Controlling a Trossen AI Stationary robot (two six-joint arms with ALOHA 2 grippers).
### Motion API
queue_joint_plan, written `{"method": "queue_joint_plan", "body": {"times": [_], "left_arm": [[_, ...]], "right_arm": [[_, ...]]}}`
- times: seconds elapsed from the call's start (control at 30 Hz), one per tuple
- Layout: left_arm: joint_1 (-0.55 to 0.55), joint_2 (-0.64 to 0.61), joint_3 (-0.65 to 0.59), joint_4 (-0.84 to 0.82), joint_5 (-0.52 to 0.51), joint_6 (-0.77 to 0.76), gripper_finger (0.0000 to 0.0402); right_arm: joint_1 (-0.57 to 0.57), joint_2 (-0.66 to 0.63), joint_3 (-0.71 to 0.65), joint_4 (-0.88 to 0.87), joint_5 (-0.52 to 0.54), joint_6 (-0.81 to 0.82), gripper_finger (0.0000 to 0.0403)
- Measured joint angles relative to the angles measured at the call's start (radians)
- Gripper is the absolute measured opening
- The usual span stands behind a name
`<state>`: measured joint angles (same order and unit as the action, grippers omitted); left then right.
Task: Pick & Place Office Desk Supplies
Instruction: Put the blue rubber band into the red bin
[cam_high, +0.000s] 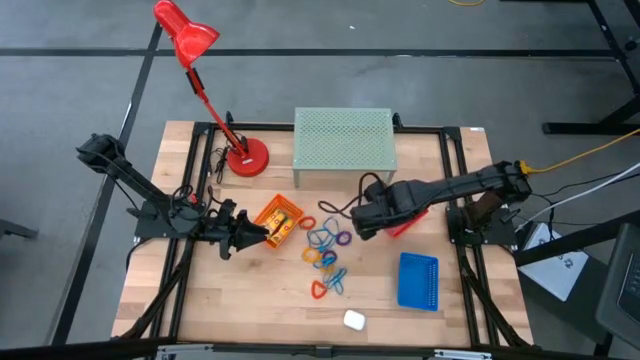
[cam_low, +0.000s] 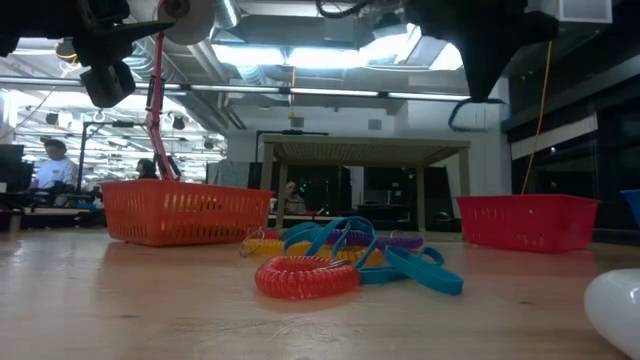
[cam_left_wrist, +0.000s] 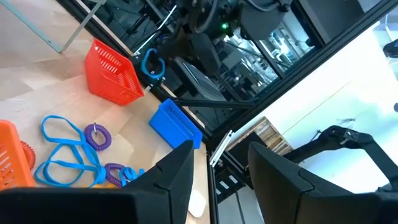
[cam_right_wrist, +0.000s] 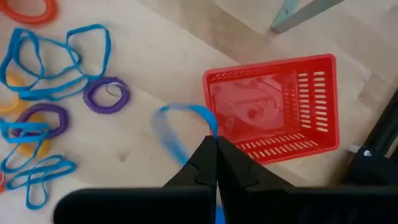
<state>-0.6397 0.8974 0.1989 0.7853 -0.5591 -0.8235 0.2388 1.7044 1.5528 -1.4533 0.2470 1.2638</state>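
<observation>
The table (cam_high: 250, 300) is pale wood planks with a black frame round it, standing on a grey floor. At the back stand a red desk lamp (cam_high: 200, 70) and a pale green mesh riser (cam_high: 344, 142).

The right gripper (cam_right_wrist: 216, 163) hangs above the table beside the small red mesh basket (cam_right_wrist: 273, 106). Its jaws are pressed tight together on a thin blue loop (cam_right_wrist: 180, 124) — the loop dangles in the air.

The left gripper (cam_left_wrist: 221, 168) hovers near the small orange mesh basket (cam_high: 277, 222), which has yellow tubes (cam_high: 282, 219) inside. Its jaws stand partly apart and hold nothing.

A pile of coloured loops (cam_high: 328, 255) lies in the middle. A flat blue mesh basket (cam_high: 418, 281) and a small white thing (cam_high: 354, 320) lie nearer the front.

Across the table the room is dim — bright ceiling lights, desks, and a person (cam_low: 52, 165) far off.
</observation>
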Motion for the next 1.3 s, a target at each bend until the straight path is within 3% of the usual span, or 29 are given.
{"method": "queue_joint_plan", "body": {"times": [0.13,0.27,0.6,1.0,1.1,1.3], "left_arm": [[0.0,0.0,0.0,0.0,0.0,-0.003,0.0148],[0.0,0.0,0.0,0.001,0.001,-0.003,0.0148],[0.0,0.0,0.0,0.004,0.002,-0.003,0.0148],[0.0,0.0,0.0,0.004,0.0,-0.003,0.0148],[0.0,0.0,0.0,0.004,-0.005,-0.004,0.0148],[0.0,0.0,0.0,0.003,-0.01,-0.004,0.0148]], "right_arm": [[-0.013,-0.014,-0.063,0.002,0.0,0.008,0.0],[-0.022,-0.051,-0.21,0.061,-0.032,0.016,0.0],[-0.022,-0.276,-0.571,0.311,-0.045,0.215,0.0],[-0.023,-0.346,-0.666,0.364,0.005,0.277,0.0003],[-0.023,-0.346,-0.666,0.365,0.007,0.3,0.0031],[-0.023,-0.346,-0.666,0.365,0.056,0.33,0.0132]]}}
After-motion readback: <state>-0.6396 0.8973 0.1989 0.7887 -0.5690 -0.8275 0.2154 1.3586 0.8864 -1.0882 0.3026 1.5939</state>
